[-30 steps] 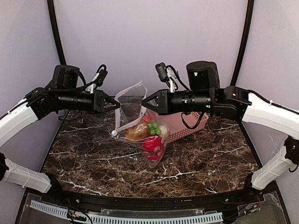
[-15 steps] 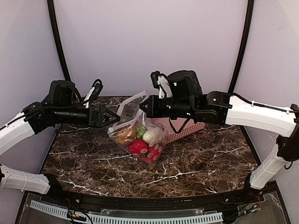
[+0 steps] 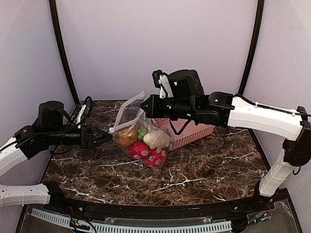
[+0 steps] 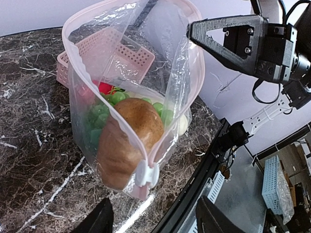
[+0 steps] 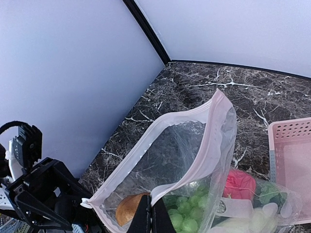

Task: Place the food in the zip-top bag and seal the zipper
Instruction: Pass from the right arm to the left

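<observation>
My left gripper point(image 3: 103, 136) has let go and pulled back left, half open and empty; my right gripper point(image 3: 144, 105) alone pinches the zip-top bag point(image 3: 129, 110), its zipper point(image 5: 170, 119) unsealed

Open clear zip-top bag point(image 4: 177, 77) on dark marble table point(image 4: 29, 121), holding brown, green and red food point(image 4: 138, 124). Right tool point(image 4: 191, 30) pinches its rim; pink basket point(image 4: 62, 65) behind.

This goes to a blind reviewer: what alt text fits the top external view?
The right gripper pinches the mouth edge of a clear zip-top bag, holding it up over a dark marble table with toy food inside. The left gripper stands open just left of the bag, holding nothing; a pink basket sits behind.
</observation>
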Action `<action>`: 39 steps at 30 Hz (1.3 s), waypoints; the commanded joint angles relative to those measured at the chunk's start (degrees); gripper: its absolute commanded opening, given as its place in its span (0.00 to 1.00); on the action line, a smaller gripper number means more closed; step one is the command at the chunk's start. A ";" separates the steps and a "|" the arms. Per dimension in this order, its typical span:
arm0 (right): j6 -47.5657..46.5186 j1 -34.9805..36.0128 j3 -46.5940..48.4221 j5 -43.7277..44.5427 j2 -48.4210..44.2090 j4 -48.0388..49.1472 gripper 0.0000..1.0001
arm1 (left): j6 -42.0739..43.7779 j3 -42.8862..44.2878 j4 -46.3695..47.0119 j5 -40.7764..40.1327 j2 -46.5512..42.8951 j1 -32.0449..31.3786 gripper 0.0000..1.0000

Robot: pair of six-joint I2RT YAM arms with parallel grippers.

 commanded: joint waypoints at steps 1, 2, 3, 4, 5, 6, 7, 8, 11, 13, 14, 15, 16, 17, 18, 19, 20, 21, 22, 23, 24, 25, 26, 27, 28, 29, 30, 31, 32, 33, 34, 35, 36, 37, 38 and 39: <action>-0.24 0.32 2.54 1.63 0.61 2.12 0.00 | 1.30 -0.76 0.80 -0.77 0.69 0.15 0.50; -0.14 0.29 2.81 1.54 0.79 1.96 0.00 | 1.42 -0.76 0.99 -1.18 0.81 0.20 0.48; -0.09 0.35 2.93 1.42 0.85 1.90 0.00 | 1.57 -0.82 1.09 -1.42 1.10 0.22 0.44; -0.18 0.39 3.13 1.36 0.93 1.92 0.00 | 1.60 -0.87 1.50 -1.83 1.19 0.22 0.43; -0.22 0.31 3.14 1.24 0.94 1.92 0.00 | 1.58 -0.96 1.79 -1.97 1.45 0.23 0.40; -0.25 0.32 3.21 1.27 0.98 1.85 0.00 | 1.56 -1.03 2.31 -2.07 1.59 0.22 0.39; -0.24 0.37 3.23 1.30 0.98 1.81 0.00 | 1.54 -1.20 2.59 -2.18 1.86 0.19 0.36; -0.21 0.33 3.23 1.31 0.95 1.81 0.00 | 1.54 -1.24 3.02 -2.41 1.97 0.17 0.35; -0.28 0.31 3.23 1.35 0.92 1.76 0.00 | 1.54 -1.36 3.69 -2.96 2.52 0.16 0.28; -0.19 0.39 3.17 1.36 0.94 1.65 0.00 | 1.49 -1.43 4.45 -3.14 2.65 0.16 0.23; -0.17 0.35 3.10 1.36 0.94 1.63 0.00 | 1.47 -1.49 4.80 -3.20 2.67 0.18 0.21; -0.11 0.33 3.06 1.36 0.95 1.65 0.00 | 1.35 -1.64 5.46 -3.23 2.68 0.21 0.17; -0.14 0.26 2.99 1.29 0.90 1.57 0.00 | 1.31 -1.77 5.70 -3.35 2.69 0.19 0.14; -0.10 0.30 2.97 1.28 0.86 1.59 0.00 | 1.22 -1.74 6.12 -3.39 2.69 0.18 0.13; -0.09 0.30 2.84 1.22 0.79 1.49 0.00 | 1.20 -1.90 6.25 -3.55 2.73 0.16 0.10; 0.04 0.33 2.73 1.31 0.71 1.48 0.00 | 1.15 -1.94 6.55 -3.66 2.75 0.16 0.10; 0.01 0.35 2.67 1.36 0.52 1.46 0.00 | 1.12 -2.15 6.68 -3.79 2.77 0.16 0.08; 0.00 0.38 2.55 1.48 0.42 1.47 0.00 | 1.06 -2.24 6.79 -3.87 2.82 0.16 0.07; -0.05 0.35 2.49 1.53 0.37 1.46 0.00 | 1.04 -2.40 6.80 -4.07 2.85 0.16 0.04; -0.08 0.30 2.44 1.53 0.34 1.45 0.00 | 0.95 -2.41 6.82 -4.05 2.86 0.16 0.02; -0.07 0.36 2.44 1.54 0.29 1.41 0.00 | 0.89 -2.49 6.82 -4.04 2.82 0.20 0.01; -0.04 0.31 2.32 1.54 0.25 1.37 0.00 | 0.85 -2.54 6.82 -4.15 2.75 0.19 0.01; -0.08 0.28 2.25 1.52 0.18 1.39 0.00 | 0.89 -2.58 6.82 -4.27 2.57 0.17 0.01; -0.17 0.30 2.06 1.58 0.10 1.33 0.00 | 0.98 -2.59 6.82 -4.47 2.45 0.16 0.01; -0.33 0.20 1.94 1.67 0.01 1.17 0.00 | 1.04 -2.66 6.78 -4.56 2.08 0.16 0.01; -0.61 0.19 1.75 2.04 -0.20 0.86 0.00 | 1.26 -2.63 6.81 -4.63 1.94 0.16 0.01; -1.01 0.14 1.62 2.73 -0.67 0.50 0.08 | 1.62 -2.56 6.82 -4.65 1.49 0.16 0.01; -1.45 0.06 1.27 3.47 -1.18 0.12 0.16 | 1.84 -2.49 6.75 -4.54 1.21 0.18 0.01; -2.33 -0.05 1.05 4.35 -1.65 -0.37 0.28 | 2.36 -2.29 6.79 -4.47 0.73 0.17 0.01; -3.23 -0.25 1.00 5.04 -2.10 -1.09 0.39 | 2.65 -2.13 6.81 -4.26 0.52 0.18 0.01; -4.48 -0.68 1.18 5.43 -2.40 -1.97 0.50 | 3.09 -1.76 6.82 -4.11 0.15 0.17 0.01; -5.46 -0.96 1.56 5.86 -2.55 -3.34 0.58 | 3.28 -1.56 6.86 -3.62 -0.03 0.16 0.01; -6.46 -1.50 2.18 5.78 -2.64 -4.63 0.64 | 3.75 -1.24 6.94 -3.35 -0.21 0.20 0.01; -6.81 -2.37 2.58 4.95 -2.61 -5.93 0.69 | 3.92 -0.92 6.93 -2.94 -0.24 0.17 0.01; -7.07 -3.25 2.96 3.38 -2.47 -7.25 0.72 | 4.22 -0.79 6.85 -2.75 -0.23 0.16 0.01; -7.11 -4.26 3.41 1.49 -2.29 -8.44 0.74 | 4.33 -0.52 6.83 -2.44 -0.17 0.16 0.01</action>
